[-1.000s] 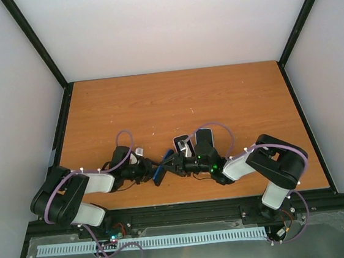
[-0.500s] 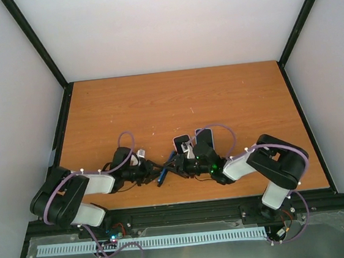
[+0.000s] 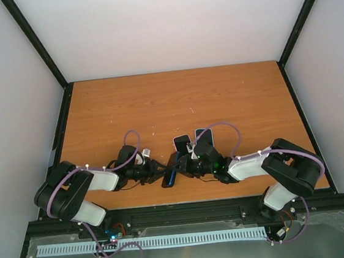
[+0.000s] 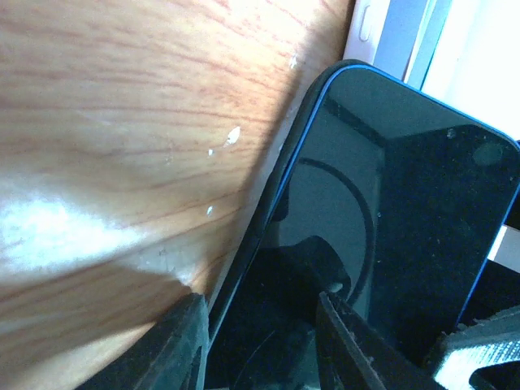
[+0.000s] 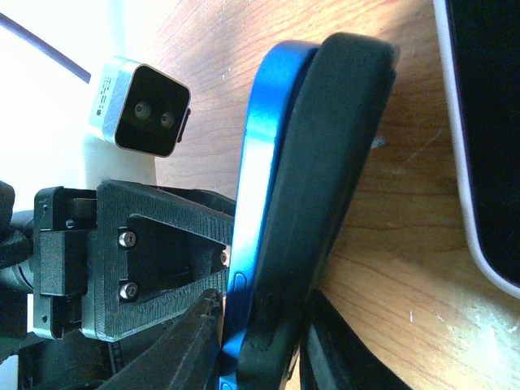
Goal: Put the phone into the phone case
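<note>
Over the table (image 3: 156, 100), the phone (image 4: 406, 211) and the case (image 5: 333, 162) are clamped in the right gripper (image 5: 260, 349), pressed together between its fingers; a corner could be left unseated by skew.

Both arms lie low and stretched toward the middle, forearms nearly level, wrists almost meeting; the left arm (image 3: 100, 181) reaches rightward from its folded shoulder, the right arm (image 3: 250, 167) leftward; the left gripper (image 3: 156, 170) and right gripper (image 3: 180, 165) face each other tip to tip; the right fingers (image 5: 199, 341) clamp the phone case (image 5: 325, 162) and phone (image 5: 253, 187) between them; the left fingers (image 4: 180, 345) stand parted, their contact unclear.
</note>
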You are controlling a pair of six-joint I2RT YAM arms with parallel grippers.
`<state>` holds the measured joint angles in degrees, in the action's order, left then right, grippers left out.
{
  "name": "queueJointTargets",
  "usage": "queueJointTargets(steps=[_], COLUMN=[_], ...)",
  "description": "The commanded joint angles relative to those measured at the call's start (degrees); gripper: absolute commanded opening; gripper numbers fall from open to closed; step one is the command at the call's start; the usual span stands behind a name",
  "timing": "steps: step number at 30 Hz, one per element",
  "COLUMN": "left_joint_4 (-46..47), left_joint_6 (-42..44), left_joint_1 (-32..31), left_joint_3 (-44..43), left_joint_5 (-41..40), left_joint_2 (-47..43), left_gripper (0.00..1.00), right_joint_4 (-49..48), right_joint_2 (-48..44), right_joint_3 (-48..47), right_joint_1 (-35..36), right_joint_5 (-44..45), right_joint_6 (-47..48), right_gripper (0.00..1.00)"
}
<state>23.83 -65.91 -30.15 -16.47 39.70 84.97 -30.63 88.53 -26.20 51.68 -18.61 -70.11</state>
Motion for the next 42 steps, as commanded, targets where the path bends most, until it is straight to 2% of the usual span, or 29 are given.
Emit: queueJointTargets(steps=[1,5,9,11,20,26,30,32,37,42], left_joint_4=[1.67,1.71,2.31,2.68,2.17,-4.25,-10.21,-10.83,-7.16,0.25], left_joint_6=[-0.57,-0.30,-0.28,-0.27,-0.19,3.63,8.42,10.30,11.18,8.51], left_joint_1=[-1.31,-1.31,-1.29,-1.27,-1.27,-1.31,-1.09,-1.04,-0.94,-0.96], left_joint_3=[-0.18,-0.31,-0.06,-0.05,-0.06,-3.78,-7.46,-8.93,-9.97,-8.38], left_joint_5=[1.33,1.25,1.08,1.27,1.16,0.87,0.54,2.09,9.46,15.26], left_joint_2=[0.47,0.92,1.82,2.38,1.68,-5.29,-12.35,-15.67,-21.19,-23.34], left_gripper=[0.38,0.38,0.39,0.39,0.42,0.55,0.73,0.77,0.74,0.54], right_joint_4=[-0.10,1.99,4.80,4.78,8.27,8.64,7.74,9.18,9.14,5.08], right_joint_2=[-1.83,-2.38,-1.91,-1.58,-3.98,-12.82,-21.82,-25.98,-32.21,-35.34], right_joint_3=[0.59,0.31,-1.06,-1.16,-1.38,-0.23,2.36,2.14,0.83,1.23], right_joint_1=[-0.64,-0.73,-0.70,-0.70,-0.73,-0.73,-0.89,-0.88,-0.97,-0.97], right_joint_5=[3.78,4.69,4.32,4.07,6.65,6.66,5.79,4.19,-1.46,-3.89], right_joint_6=[1.76,2.58,3.19,3.21,6.68,12.69,15.81,18.07,20.25,19.06], right_gripper=[0.22,0.18,0.30,0.32,0.11,0.08,0.08,0.08,0.08,0.08])
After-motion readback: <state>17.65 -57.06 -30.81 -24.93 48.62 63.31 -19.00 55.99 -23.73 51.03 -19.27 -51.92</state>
